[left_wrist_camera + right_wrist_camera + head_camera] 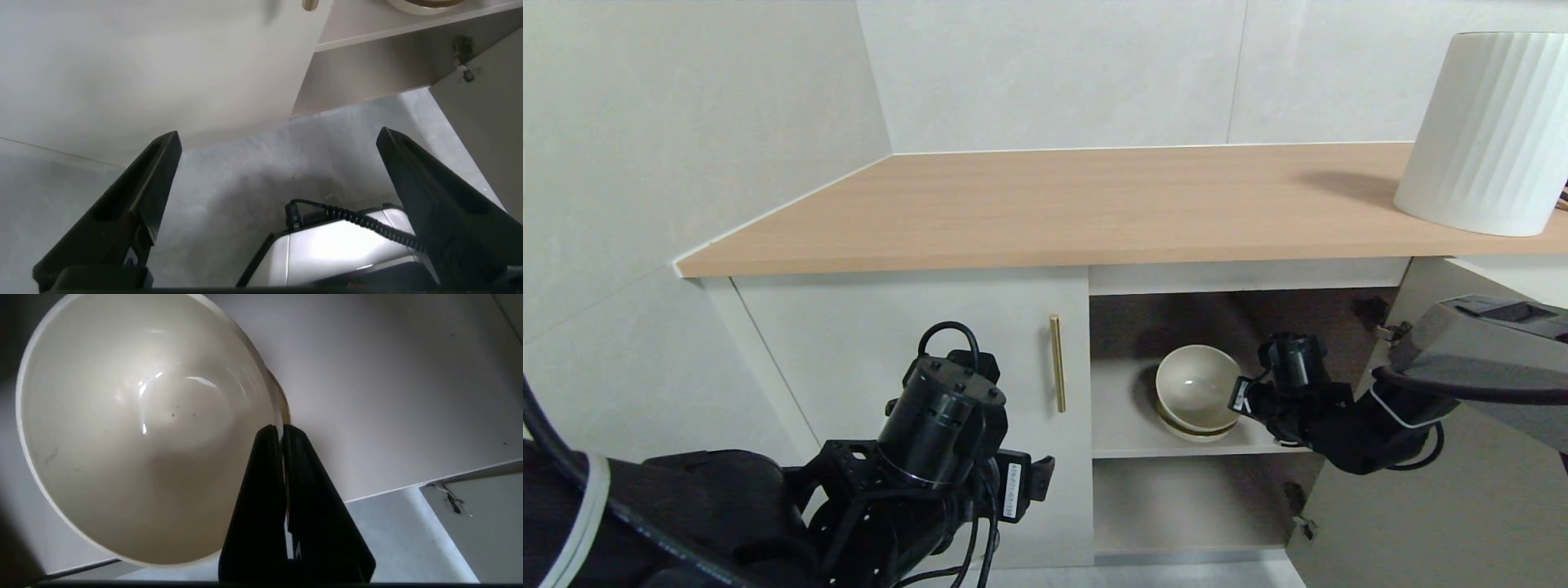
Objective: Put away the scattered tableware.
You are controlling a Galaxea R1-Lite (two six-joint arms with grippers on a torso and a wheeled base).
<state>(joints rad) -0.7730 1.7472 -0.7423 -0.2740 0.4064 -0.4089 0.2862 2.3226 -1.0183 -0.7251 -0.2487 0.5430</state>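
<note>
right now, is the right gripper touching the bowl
Touching. The right wrist view shows the right gripper shut on the rim of the cream bowl, a finger on either side.

- Cabinet, right bay: open door (1462, 506) swung out to the right; the opening faces near.
- Left bay: shut off by closed door (890, 327); gold handle (1056, 363) stands proud at its right edge.
- Shelf (1119, 408): bowl stack (1196, 425) at centre, top bowl (1196, 384) tilted. The right gripper (1240, 402) pinches the top bowl's right rim, and its arm fills the bay's right side. There is room left of the stack.
- Lower compartment (1192, 502): open-fronted; hinge (1294, 494) on its right wall.
- Countertop (1045, 204): white ribbed cylinder (1486, 131) at far right.
</note>
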